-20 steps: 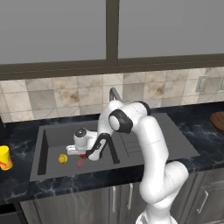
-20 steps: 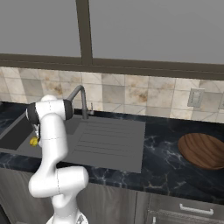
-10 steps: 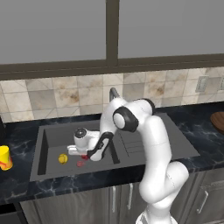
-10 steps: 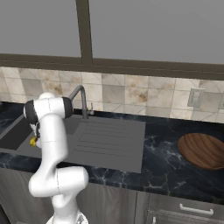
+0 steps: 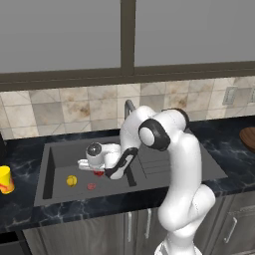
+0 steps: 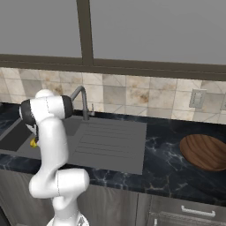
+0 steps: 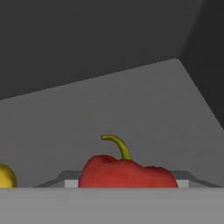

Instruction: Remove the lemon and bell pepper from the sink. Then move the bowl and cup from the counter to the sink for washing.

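Two fruits are in the sink (image 5: 50,164): the pepper (image 7: 127,173), red with a curved green stem, directly ahead of the hand at the bottom of the hand view, and the lemon (image 5: 71,180) just to one side of it on the basin floor. From the left base view the gripper (image 5: 98,173) is seen low inside the basin with the pepper right at the fingertips, so the step in hand is judged to be the lift of the pepper. The jaws are already closed on the fruit. For a sound grasp, the jaws had to be centred across the widest part of the body, not the stem, and lowered until the body sits well between the fingers before closing; the skin is shiny and rounded, so a shallow pinch is likely to slip. The lemon should be kept clear of the fingers so it is not nudged and rolled. Now held, the pepper should be lifted straight up past the basin wall and faucet (image 6: 81,99) before being carried to the tabletop (image 6: 167,154). The cup (image 5: 5,179) and bowl (image 6: 205,152) wait there, well apart.
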You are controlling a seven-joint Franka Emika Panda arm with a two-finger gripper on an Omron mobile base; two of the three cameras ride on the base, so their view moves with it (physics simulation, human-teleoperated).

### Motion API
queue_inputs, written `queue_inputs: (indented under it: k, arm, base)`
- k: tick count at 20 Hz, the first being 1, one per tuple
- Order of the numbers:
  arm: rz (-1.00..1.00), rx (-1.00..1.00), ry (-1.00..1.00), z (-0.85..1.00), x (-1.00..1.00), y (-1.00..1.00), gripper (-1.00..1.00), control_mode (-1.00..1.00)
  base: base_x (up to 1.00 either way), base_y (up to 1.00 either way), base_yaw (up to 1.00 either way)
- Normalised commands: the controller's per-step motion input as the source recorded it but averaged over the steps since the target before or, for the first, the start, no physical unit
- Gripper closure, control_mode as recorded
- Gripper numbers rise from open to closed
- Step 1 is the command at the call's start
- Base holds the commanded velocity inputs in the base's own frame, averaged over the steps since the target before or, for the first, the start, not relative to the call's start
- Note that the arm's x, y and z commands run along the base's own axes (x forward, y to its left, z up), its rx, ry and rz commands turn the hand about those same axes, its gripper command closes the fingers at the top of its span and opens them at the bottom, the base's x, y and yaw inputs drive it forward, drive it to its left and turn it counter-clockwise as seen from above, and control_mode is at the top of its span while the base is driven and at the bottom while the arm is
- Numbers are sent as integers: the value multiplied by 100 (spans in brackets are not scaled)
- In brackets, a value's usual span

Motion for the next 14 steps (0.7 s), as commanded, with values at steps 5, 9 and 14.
queue_inputs:
  k: [5,9,14]
  arm:
    - [-8,1,-9,48,-28,-9,100,-100]
    - [-9,2,0,55,-24,-7,100,-100]
    - [-8,5,0,65,-13,0,100,-100]
  base:
    - [0,0,0]
    - [0,0,0]
    - [0,0,0]
